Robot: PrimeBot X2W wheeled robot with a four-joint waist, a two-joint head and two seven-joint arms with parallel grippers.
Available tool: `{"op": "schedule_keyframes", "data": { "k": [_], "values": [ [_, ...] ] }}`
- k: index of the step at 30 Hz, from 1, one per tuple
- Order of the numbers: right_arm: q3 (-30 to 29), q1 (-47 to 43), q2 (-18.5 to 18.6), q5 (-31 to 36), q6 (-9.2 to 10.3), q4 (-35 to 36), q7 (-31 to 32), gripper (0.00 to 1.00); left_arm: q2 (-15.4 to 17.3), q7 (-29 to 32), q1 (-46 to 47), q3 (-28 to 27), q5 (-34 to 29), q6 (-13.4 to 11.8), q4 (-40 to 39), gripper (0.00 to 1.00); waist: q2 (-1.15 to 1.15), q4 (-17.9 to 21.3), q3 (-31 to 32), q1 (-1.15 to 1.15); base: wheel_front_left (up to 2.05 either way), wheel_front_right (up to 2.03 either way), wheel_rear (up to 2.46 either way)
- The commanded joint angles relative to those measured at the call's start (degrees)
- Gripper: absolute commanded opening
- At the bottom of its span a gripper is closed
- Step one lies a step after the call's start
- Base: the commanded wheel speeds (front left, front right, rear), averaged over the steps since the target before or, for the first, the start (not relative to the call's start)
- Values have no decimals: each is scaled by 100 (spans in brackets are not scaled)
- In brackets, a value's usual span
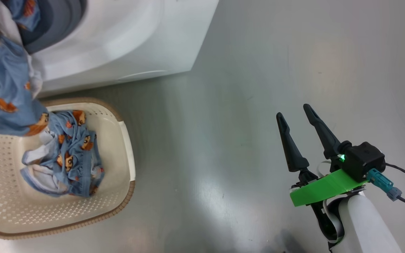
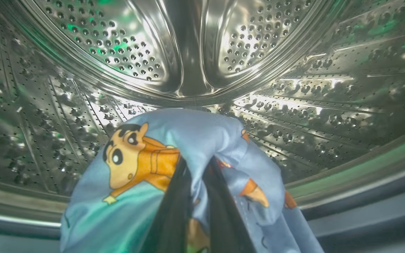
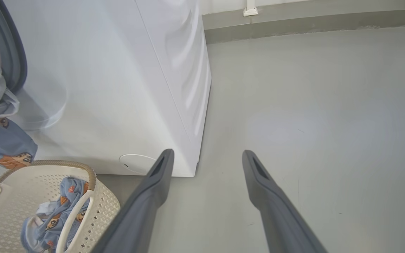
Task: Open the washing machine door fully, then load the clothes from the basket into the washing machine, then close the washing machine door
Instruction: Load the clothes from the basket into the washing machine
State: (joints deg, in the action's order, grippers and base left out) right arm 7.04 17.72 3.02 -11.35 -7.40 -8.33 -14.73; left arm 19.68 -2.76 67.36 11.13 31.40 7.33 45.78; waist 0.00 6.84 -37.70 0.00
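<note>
Head view: the big white washing machine [image 1: 118,42] stands at the top, and the cream basket [image 1: 127,140] sits right in front of it with some blue clothes [image 1: 72,154] inside. In the left wrist view, the left gripper [image 2: 198,168] is squeezed tight on a blue cloth [image 2: 195,130] inside the shiny drum [image 2: 202,52]. The right gripper [image 1: 294,112] hangs over the grey floor [image 1: 241,105], off to the side, with its fingers wide apart and nothing in them.
</note>
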Motion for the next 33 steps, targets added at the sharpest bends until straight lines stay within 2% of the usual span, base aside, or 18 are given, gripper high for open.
{"op": "schedule_keyframes", "data": {
  "k": [1, 12, 15, 19, 22, 24, 29, 32, 33],
  "values": [
    [170, -59, -14, -92, -9, 104, -27, 100, 372, 48, 196, -43, 40, 15, -43, 0, 0, 45, -114, 0, 0, 0, 0],
    [271, 0, -14, -157, -9, 111, -27, 100, 295, 137, 1052, 352, 255, 15, 650, 0, 0, 23, -549, 0, 0, 0, 0],
    [283, -38, -14, -196, -9, 80, -27, 100, 253, -163, 1181, 439, 273, 15, 723, 0, 0, 13, -648, 0, 0, 0, 0],
    [346, -34, -14, -253, -9, 76, -27, 100, 286, -915, 1388, 505, 95, 15, 768, 0, 0, 56, -785, 0, 0, 0, 0],
    [378, 1, -14, -285, -9, 89, -27, 100, 377, -1193, 1549, 487, -147, 1, 595, 0, 0, 101, -856, 0, 0, 0, 0],
    [384, 27, -14, -311, -9, 93, -27, 100, 441, -1216, 1601, 366, -348, -37, 213, 0, 0, 123, -905, 0, 0, 0, 0],
    [399, 69, -14, -352, -9, 72, -27, 100, 405, -1221, 1250, -85, -805, -90, -711, 0, 0, 134, -925, 0, 0, 0, 0],
    [416, 86, -14, -365, -9, 54, -27, 100, 357, -1222, 1087, -241, -920, -82, -843, 0, 0, 129, -913, 0, 0, 0, 0],
    [423, 94, -14, -369, -9, 48, -27, 100, 331, -1222, 1035, -285, -950, -71, -812, 13, 0, 121, -902, 0, 0, 0, 0]
  ]
}}
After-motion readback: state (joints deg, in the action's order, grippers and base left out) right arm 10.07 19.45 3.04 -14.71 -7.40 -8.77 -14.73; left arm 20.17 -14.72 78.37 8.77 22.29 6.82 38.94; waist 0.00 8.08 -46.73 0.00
